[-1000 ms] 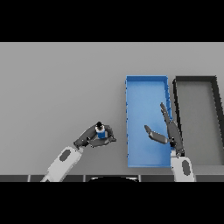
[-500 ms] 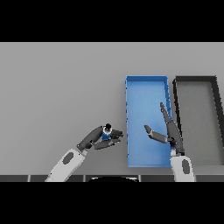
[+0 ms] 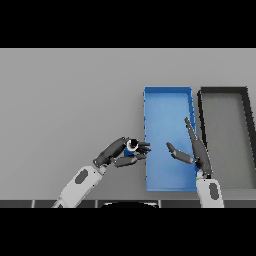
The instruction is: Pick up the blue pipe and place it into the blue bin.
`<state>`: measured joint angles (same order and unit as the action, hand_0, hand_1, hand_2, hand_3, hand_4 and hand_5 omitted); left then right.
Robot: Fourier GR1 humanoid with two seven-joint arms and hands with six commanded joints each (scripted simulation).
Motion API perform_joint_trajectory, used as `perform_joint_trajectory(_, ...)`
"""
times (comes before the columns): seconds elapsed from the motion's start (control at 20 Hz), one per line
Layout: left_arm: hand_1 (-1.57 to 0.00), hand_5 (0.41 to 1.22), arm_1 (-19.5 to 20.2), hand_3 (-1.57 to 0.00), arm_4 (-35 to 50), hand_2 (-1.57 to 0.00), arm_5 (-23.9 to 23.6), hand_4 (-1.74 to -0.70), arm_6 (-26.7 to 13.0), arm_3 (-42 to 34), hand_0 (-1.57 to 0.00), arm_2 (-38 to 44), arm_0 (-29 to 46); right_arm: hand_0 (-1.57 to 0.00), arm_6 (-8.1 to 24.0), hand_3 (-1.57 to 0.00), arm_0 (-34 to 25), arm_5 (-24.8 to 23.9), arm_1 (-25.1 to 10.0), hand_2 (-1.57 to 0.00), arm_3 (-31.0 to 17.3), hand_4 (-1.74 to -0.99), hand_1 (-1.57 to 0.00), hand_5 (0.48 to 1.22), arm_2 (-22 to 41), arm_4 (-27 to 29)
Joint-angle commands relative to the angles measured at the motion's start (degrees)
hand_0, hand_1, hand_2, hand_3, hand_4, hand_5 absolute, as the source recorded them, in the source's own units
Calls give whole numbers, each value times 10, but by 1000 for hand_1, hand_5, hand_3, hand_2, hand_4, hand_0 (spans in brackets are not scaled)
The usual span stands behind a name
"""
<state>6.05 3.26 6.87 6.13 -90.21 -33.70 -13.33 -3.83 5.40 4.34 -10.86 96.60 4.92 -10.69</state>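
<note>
Our left hand (image 3: 120, 153) has its fingers wrapped round the blue pipe (image 3: 131, 146), held just beside the left wall of the blue bin (image 3: 167, 95), not yet over it. Our right hand (image 3: 192, 150) hovers over the bin, fingers straight and loose. Risk as we judge it: letting go too soon drops the pipe outside; carrying it low could clip the wall.

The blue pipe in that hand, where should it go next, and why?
Probably a short carry further right, over the blue bin. The left hand grips the blue pipe just outside the bin's left wall, so letting go now would likely miss. The right hand waits open over the bin.
</note>
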Motion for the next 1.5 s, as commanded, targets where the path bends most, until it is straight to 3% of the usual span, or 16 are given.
perform_joint_trajectory(0.0, -1566, 1219, -3, -1565, 1, -1566, 2, -1473, -10, 2, -1564, 3, -5, 1, -6, 1, 3, 0, 1, 1, 1, -1124, 1, 569, 1, -1)
perform_joint_trajectory(0.1, -1567, 1220, -3, -1567, -1, -1568, 12, -1473, -19, -4, -1567, 2, -5, 1, 1, 1, -9, -5, 2, 1, -9, -1124, 1, 574, 1, -6)
perform_joint_trajectory(0.35, -1570, 1220, -5, -1570, -7, -1570, 28, -1474, -23, -5, -1570, 8, 0, 1, -25, 1, 18, -20, 21, 1, -4, -1123, 1, 578, 2, -6)
perform_joint_trajectory(0.55, -1571, 1220, -11, -1571, -19, -1571, 32, -1474, -18, -3, -1570, 12, 5, 1, -25, 1, 28, -30, 31, 1, 7, -1191, -3, 577, 1, -3)
perform_joint_trajectory(0.65, -1571, 1221, -10, -1571, -21, -1571, 37, -1475, -13, -7, -1571, 14, 12, 1, -48, 1, 30, -19, 35, -18, 16, -1178, -19, 569, -4, 22)
perform_joint_trajectory(0.7, -1571, 1221, -10, -1571, -22, -1571, 39, -1475, -12, -4, -1571, 20, 8, 1, -76, 1, 28, 1, 32, -30, 29, -1166, -22, 571, -11, 54)
perform_joint_trajectory(0.8, -1571, 1221, -12, -1571, -24, -1571, 43, -1475, -17, -10, -1571, 20, 13, 1, -99, 1, 28, 36, 21, -25, 66, -1175, -14, 592, -10, 96)
perform_joint_trajectory(1.05, -1571, 1221, -21, -1571, -39, -1571, 50, -1473, -29, -5, -1571, 25, 8, 1, -12, 1, -7, 123, -63, -8, 157, -1177, -4, 567, -1, 175)
perform_joint_trajectory(1.15, -1571, 1221, -28, -1571, -43, -1571, 52, -1473, -33, -15, -1571, 21, 13, 1, 28, 1, -33, 139, -87, -4, 193, -1194, -2, 543, 20, 175)
perform_joint_trajectory(1.2, -1571, 1221, -26, -1571, -50, -1571, 52, -1473, -28, -15, -1571, 21, 21, 1, 29, 1, -35, 151, -99, -3, 211, -1205, -1, 539, 29, 173)
perform_joint_trajectory(1.45, -1571, 1221, -24, -1571, -59, -1571, 66, -1474, -28, -24, -1571, 29, 23, 1, 91, 1, -92, 181, -112, 0, 229, -1249, 0, 524, 71, 191)
